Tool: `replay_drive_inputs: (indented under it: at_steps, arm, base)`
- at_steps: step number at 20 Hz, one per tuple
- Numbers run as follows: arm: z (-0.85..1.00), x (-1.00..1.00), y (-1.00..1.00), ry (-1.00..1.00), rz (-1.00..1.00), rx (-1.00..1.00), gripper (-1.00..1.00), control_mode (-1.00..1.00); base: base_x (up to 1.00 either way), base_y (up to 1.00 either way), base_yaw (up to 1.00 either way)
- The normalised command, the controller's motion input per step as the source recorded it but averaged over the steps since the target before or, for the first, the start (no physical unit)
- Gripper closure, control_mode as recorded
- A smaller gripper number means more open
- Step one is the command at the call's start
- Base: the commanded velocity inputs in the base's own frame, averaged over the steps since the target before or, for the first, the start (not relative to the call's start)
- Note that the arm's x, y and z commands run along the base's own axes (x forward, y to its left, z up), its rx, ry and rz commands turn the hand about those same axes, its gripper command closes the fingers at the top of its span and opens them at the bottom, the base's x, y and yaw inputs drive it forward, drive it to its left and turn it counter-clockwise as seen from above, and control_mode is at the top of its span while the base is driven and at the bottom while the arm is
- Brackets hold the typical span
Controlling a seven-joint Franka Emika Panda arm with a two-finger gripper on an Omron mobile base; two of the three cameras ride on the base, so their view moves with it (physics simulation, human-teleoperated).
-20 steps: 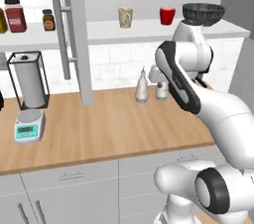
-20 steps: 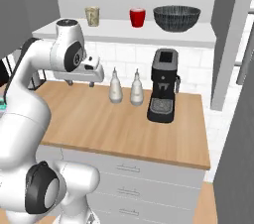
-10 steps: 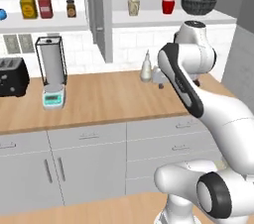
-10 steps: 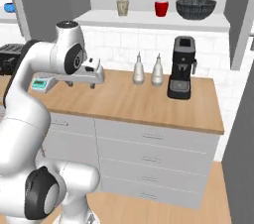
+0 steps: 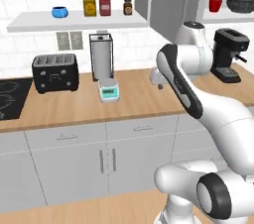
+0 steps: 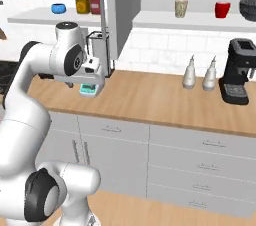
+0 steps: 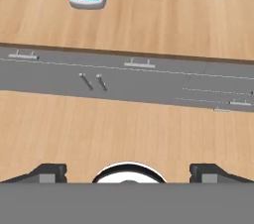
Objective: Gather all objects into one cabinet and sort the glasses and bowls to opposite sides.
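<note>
Your hand (image 7: 128, 171) is wide open, empty; blue bowl (image 5: 60, 12), upper left, awaits moving beside the dark bowl (image 5: 240, 3).

Cabinet door (image 6: 121, 10) stands open, its vertical bar handle (image 6: 100, 17) on the near edge; to its right the white shelf (image 6: 195, 20) carries a cream cup (image 6: 181, 8), a red cup (image 6: 222, 9) and, at the right end, a dark-grey bowl (image 6: 248, 8) cut by the frame. Blue bowl (image 6: 58, 8) sits at the left end of the open wall shelf (image 6: 50, 16) beside two jars (image 6: 88, 1). Gripper (image 6: 95, 76) hangs over the floor in front of the wooden counter (image 6: 150, 97), short of a small scale (image 6: 88, 90); two white bottles (image 6: 198, 74) and a black coffee machine (image 6: 236, 71) stand toward the counter's right end.
</note>
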Motion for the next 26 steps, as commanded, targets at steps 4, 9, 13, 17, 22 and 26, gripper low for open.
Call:
replay_drive_inputs:
  at_steps: [4,9,13,17,22,26]
  arm:
    - [0.0,0.0,0.0,0.0,0.0,0.0,-1.0,1.0]
    - [0.0,0.0,0.0,0.0,0.0,0.0,-1.0,1.0]
    - [0.0,0.0,0.0,0.0,0.0,0.0,-1.0,1.0]
    - [0.0,0.0,0.0,0.0,0.0,0.0,-1.0,1.0]
    - [0.0,0.0,0.0,0.0,0.0,0.0,-1.0,1.0]
    - [0.0,0.0,0.0,0.0,0.0,0.0,-1.0,1.0]
  base:
    - [0.37,1.0,0.0]
    - [0.5,0.49,0.02]
    - [0.63,0.02,0.08]
    - [0.48,0.0,0.09]
    - [0.66,0.34,0.05]
    - [0.68,0.48,0.0]
